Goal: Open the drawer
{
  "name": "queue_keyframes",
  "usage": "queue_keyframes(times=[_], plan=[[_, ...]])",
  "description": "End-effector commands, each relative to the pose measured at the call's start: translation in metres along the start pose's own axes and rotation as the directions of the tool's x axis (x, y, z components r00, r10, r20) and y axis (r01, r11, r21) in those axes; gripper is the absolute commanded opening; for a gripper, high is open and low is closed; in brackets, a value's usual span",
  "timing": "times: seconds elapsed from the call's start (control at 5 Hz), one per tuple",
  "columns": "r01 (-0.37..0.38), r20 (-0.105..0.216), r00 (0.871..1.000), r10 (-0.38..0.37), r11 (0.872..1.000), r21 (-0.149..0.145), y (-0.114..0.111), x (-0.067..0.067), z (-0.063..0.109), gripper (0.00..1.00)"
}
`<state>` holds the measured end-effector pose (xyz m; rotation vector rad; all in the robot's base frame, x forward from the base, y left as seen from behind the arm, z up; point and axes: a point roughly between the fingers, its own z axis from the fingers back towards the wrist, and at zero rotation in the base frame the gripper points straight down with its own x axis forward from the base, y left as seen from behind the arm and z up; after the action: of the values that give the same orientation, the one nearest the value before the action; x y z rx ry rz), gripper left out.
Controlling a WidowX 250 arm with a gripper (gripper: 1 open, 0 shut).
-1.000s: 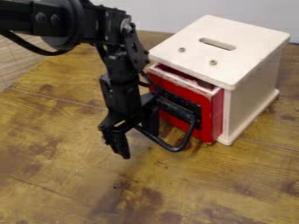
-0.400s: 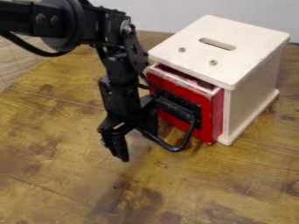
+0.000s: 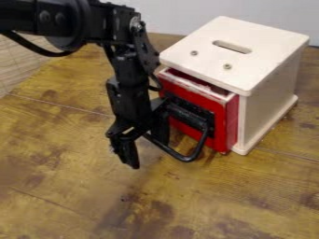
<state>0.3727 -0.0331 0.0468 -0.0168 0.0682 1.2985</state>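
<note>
The drawer was in the front of the cream box, on the right of the view, its red face turned toward the arm. It looked partly open, though the arm hid too much of the front to be sure how far. Its black handle looped out low from the panel, toward the gripper. The gripper was down near the wooden table, on the outer side of the loop, dark against dark. How far apart its jaws stood could not be told, nor whether they had hold of the handle; nothing else showed between them. The arm came down from the upper left, close beside the box.

The step in hand seemed to be hooking or catching the handle from this side. To do it well, a finger needed to sit firmly behind the bar before any pull, and the pull needed to run straight out from the red face, low and level. A sideways drag could have jammed the drawer or swung the light-looking box round, and a finger resting only on the outside of the loop would have slipped off.

Against the frame just before, little differed: the lower gripper had shifted slightly, its tip a touch higher and farther right. The drawer, handle and box looked just as they had, so no opening had come of it.
</note>
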Motion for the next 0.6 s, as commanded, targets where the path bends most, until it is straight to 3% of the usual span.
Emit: queue_keyframes(times=[0.0, 0.4], plan=[[-0.001, 0.01, 1.0, 0.002, 0.999, -0.045, -0.0033, -0.0036, 0.0117, 1.0], [-0.024, 0.013, 1.0, 0.025, 0.999, -0.044, -0.0019, -0.0044, 0.0129, 1.0]])
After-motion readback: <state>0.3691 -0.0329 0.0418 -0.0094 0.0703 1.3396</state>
